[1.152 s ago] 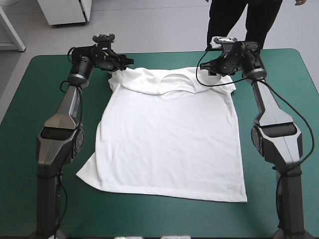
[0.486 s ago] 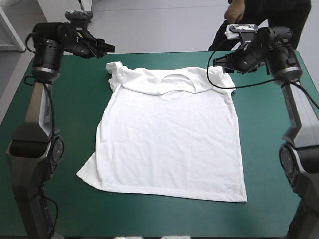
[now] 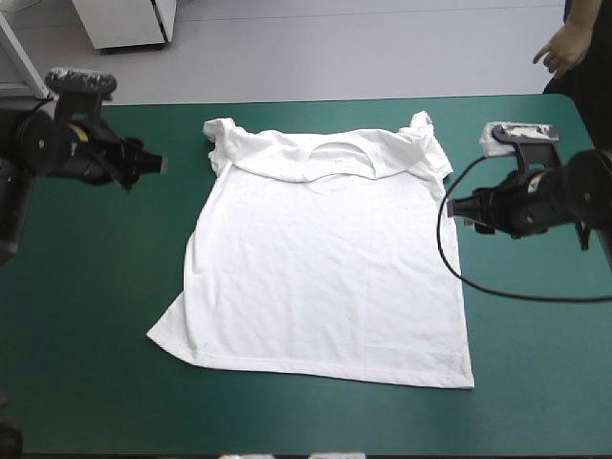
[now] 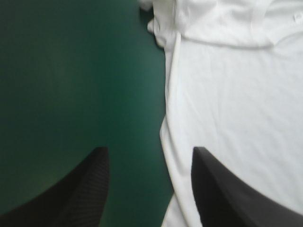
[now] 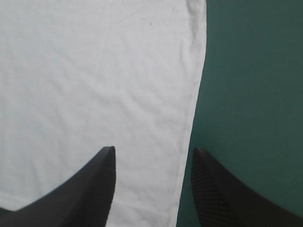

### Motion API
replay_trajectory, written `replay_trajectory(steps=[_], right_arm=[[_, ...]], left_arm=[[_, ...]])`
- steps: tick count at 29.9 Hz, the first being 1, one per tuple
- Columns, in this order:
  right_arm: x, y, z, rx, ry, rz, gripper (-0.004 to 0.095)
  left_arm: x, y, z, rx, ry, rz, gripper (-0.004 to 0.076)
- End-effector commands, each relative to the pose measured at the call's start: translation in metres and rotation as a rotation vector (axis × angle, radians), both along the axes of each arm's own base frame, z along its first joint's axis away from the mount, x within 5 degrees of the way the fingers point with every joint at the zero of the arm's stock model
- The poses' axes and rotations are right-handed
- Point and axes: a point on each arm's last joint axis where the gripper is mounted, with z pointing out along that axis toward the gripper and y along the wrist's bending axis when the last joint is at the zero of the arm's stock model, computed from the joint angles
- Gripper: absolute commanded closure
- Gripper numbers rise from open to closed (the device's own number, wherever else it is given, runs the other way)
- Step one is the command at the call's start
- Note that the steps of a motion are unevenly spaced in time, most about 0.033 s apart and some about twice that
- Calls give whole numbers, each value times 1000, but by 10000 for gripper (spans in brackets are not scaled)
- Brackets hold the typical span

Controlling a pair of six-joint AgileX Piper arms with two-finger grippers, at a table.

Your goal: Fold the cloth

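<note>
Two open, empty grippers flank the T-shirt (image 3: 325,268), spread flat mid-frame: left gripper (image 3: 156,164) upper left, right gripper (image 3: 459,207) at right. Light, limp fabric; likely best pinched at the side edges.

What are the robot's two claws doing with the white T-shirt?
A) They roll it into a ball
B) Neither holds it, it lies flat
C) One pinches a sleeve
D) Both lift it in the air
B: the T-shirt lies spread flat on the teal-green table, while the left gripper and the right gripper are both open with nothing pinched between their fingers.
</note>
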Motion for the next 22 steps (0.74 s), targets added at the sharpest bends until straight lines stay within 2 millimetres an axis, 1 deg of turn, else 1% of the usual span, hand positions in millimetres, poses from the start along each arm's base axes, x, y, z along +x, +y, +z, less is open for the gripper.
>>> replay_trajectory(steps=[1,2,4,7,9,12,16,20,22], right_arm=[[-40,-3,5,54,-43,-5,450],[-47,-4,2,64,-38,-11,450],[-61,-5,-4,85,-28,-34,450],[-75,-7,-10,90,-29,-41,450],[-80,-8,-11,95,-31,-50,450],[-83,-9,-10,100,-37,-58,450],[-83,-9,-10,100,-37,-58,450],[-83,-9,-11,97,-35,-59,450],[-83,-9,-11,94,-36,-60,450]], left_arm=[[-41,7,-16,18,59,17,339],[-47,8,-21,19,70,17,339],[-58,10,-44,24,144,24,339],[-66,10,-73,27,238,23,339],[-68,9,-93,23,310,19,339],[-71,9,-120,36,403,19,339],[-72,8,-145,42,457,5,339],[-70,7,-164,35,507,0,339],[-65,6,-171,36,513,1,339]])
